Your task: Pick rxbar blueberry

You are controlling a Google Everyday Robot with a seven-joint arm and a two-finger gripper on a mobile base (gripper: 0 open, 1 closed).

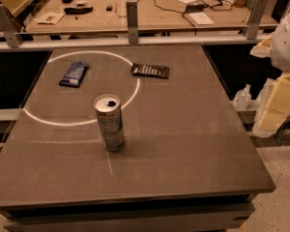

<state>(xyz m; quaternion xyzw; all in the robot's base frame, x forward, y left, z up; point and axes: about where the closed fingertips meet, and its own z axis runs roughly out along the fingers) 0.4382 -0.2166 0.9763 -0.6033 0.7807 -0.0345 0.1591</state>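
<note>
Lying flat on the desk (183,144), well left of the tool (287,37) at the right edge (state cannot be told), the rxbar blueberry (73,74) could be mistaken for the nearer dark bar (150,70).

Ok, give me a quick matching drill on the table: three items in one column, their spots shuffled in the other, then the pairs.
1 blue bar
2 dark bar
3 can

a standing upright, nearest the camera
b lying inside the white ring, left part
c lying across the ring's right edge

Pairs: 1-b, 2-c, 3-a. The gripper is in view.
</note>
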